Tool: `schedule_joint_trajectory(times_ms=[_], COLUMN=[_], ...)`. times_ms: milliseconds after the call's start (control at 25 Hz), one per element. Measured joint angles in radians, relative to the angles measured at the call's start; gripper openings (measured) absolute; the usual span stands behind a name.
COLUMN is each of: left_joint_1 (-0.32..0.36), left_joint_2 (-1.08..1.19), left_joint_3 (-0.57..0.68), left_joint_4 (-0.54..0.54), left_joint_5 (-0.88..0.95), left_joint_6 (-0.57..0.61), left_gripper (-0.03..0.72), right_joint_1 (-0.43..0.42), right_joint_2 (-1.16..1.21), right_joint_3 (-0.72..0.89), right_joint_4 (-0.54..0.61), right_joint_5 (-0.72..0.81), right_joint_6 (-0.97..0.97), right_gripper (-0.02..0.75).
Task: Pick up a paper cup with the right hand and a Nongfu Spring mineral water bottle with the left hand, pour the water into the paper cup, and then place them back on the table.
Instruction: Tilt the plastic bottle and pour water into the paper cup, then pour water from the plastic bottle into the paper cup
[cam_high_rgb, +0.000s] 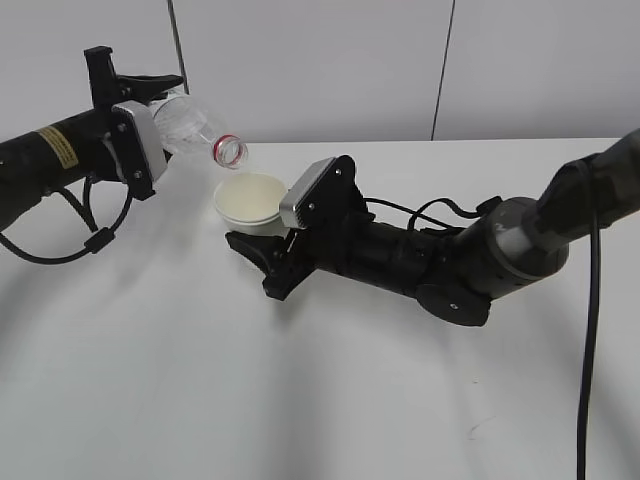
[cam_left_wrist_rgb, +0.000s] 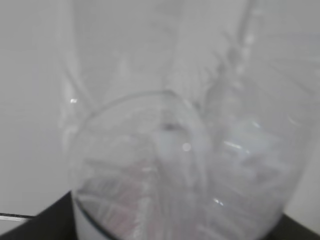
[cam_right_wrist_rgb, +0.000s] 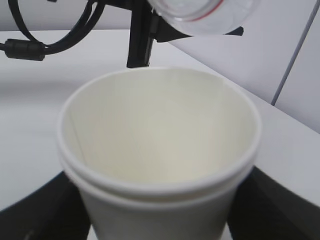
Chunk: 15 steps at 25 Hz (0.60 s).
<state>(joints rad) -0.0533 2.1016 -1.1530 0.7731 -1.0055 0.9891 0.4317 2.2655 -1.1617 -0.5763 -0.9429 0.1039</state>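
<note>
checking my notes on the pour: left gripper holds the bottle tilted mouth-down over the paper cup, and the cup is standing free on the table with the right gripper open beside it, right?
One part is wrong. The paper cup is not standing free: the right gripper holds it, jaws on either side of it, as the right wrist view shows. The rest holds: the left gripper holds the bottle tilted mouth-down over the cup.

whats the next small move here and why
Probably tip the bottle a little further with the left gripper. Its red-ringed mouth already hangs just above the rim of the paper cup, held by the right gripper, but the cup's inside looks dry in the right wrist view and no stream shows.
</note>
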Motion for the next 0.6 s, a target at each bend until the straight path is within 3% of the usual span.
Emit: schedule_joint_trajectory(times_ms=[600], left_joint_1=[-0.011], left_joint_2=[0.000], left_joint_3=[0.000], left_joint_4=[-0.008], left_joint_5=[0.001], left_joint_6=[0.052], left_gripper=[0.391], right_joint_1=[0.000], right_joint_2=[0.000], right_joint_3=[0.000], right_joint_4=[0.010], right_joint_5=[0.002], right_joint_6=[0.000], right_gripper=[0.525])
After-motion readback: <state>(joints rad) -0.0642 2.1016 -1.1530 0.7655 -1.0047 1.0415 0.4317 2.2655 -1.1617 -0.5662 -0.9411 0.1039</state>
